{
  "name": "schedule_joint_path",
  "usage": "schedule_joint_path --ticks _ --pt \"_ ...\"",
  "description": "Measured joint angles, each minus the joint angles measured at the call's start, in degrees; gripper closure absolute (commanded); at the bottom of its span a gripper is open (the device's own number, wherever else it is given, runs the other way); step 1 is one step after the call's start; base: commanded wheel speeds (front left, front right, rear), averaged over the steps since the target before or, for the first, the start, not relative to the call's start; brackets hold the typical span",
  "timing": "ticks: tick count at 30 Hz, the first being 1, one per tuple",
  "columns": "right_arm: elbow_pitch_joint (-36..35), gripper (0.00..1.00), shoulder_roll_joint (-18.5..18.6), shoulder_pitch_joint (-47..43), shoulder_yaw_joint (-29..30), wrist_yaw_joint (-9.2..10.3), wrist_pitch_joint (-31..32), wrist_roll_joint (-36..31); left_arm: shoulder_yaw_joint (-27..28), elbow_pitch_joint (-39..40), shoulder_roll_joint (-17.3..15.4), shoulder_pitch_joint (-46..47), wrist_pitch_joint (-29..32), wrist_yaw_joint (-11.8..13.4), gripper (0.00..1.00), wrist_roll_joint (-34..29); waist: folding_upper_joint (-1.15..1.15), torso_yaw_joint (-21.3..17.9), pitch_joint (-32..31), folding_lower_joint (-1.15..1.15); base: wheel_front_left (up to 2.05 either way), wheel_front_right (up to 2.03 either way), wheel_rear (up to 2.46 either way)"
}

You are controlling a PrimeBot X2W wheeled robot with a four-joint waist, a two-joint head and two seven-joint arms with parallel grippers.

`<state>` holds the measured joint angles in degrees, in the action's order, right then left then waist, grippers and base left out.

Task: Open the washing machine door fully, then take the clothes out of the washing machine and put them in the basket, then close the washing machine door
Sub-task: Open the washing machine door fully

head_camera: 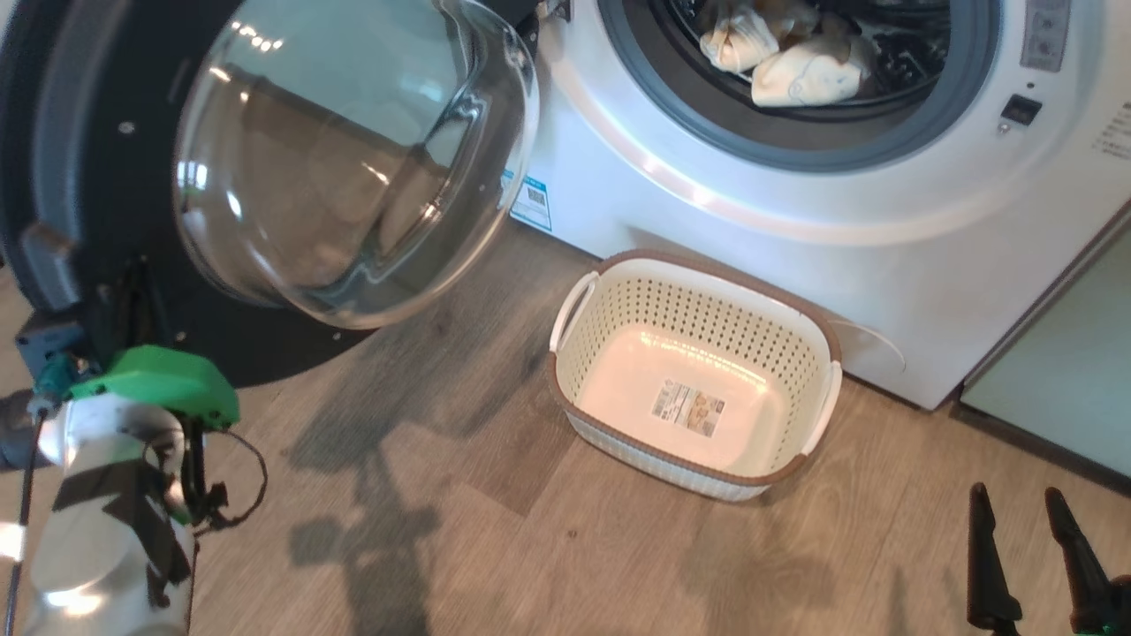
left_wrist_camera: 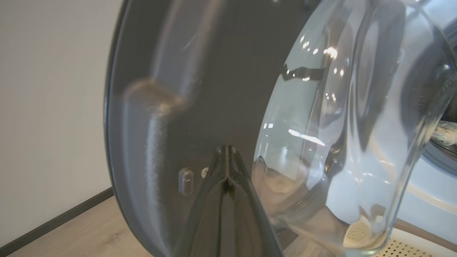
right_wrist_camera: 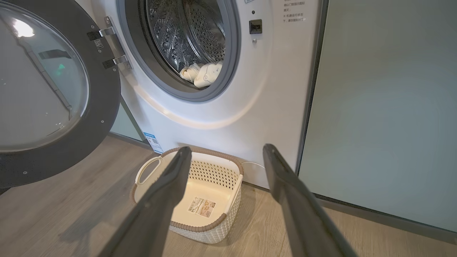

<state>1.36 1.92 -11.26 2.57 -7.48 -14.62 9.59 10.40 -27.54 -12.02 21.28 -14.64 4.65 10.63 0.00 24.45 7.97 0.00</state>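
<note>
Left pincer (left_wrist_camera: 227,153): we are seeing its two fingers pressing together, clenched tip to tip, with nothing between them. The tips are pointing straight at the black inner rim of the washing machine door (left_wrist_camera: 200,89). We cannot tell whether they are touching it. The door's glass bowl (left_wrist_camera: 339,142) is bulging just to the right of the fingers. The door is standing swung well away from the drum opening.

Right pincer (right_wrist_camera: 226,150): released, fingers spreading wide, gripping nothing. It is hanging above the wood floor (right_wrist_camera: 53,214). The basket (right_wrist_camera: 217,171) is sitting on the floor just ahead of the tips and below them, off to the left, partly behind the left finger, just in front of the washing machine (right_wrist_camera: 250,107). The clothes (right_wrist_camera: 203,73) are lying in the drum, well ahead of the tips and higher, at the lip of the grey gasket. A pale green cabinet panel (right_wrist_camera: 385,107) is standing off to the pincer's right.
</note>
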Motion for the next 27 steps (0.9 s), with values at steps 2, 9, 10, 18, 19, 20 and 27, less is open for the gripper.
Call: schedule_joint_path --ticks 2,9,10,18,19,20,27 --pt "-0.12 0.00 0.00 0.13 -0.07 0.00 0.00 -0.41 1.03 -1.18 -0.01 1.13 0.00 0.00 1.00 -0.81 0.00 -0.26 0.75 0.00 0.00 0.00 0.00" --pt "-0.92 0.00 0.02 2.25 0.16 0.00 0.00 -1.88 4.81 -5.21 -0.01 5.37 -0.01 -0.49 1.00 -1.63 0.00 -1.36 4.02 0.00 0.00 0.00 0.00" --pt "-1.36 0.00 0.15 2.88 0.30 0.00 0.00 -2.11 6.27 -6.50 -0.10 6.59 -0.01 -0.53 1.00 -1.63 0.00 -1.74 5.15 0.00 0.00 0.00 0.00" --pt "-2.11 0.00 1.44 3.93 1.20 0.00 0.00 -2.30 9.42 -8.67 -0.45 10.06 -0.02 -0.98 1.00 -2.70 0.00 -2.80 9.20 0.01 0.00 0.00 0.00" --pt "-2.12 0.00 1.44 4.12 1.20 0.00 0.00 -2.41 9.80 -8.73 -0.49 10.29 -0.02 -1.01 1.00 -3.07 0.00 -2.87 9.49 0.01 0.00 0.00 0.00" --pt "-2.12 0.00 1.44 4.45 1.21 0.00 0.00 -2.61 9.98 -8.73 -0.49 10.59 -0.02 -1.02 1.00 -3.23 0.00 -2.93 9.74 0.01 0.00 0.00 0.00" --pt "-2.31 0.00 1.47 5.06 1.45 0.00 0.00 -2.61 11.37 -8.65 -0.51 11.13 -0.02 -1.88 1.00 -4.59 0.00 -2.74 10.28 0.00 0.00 0.00 0.00"
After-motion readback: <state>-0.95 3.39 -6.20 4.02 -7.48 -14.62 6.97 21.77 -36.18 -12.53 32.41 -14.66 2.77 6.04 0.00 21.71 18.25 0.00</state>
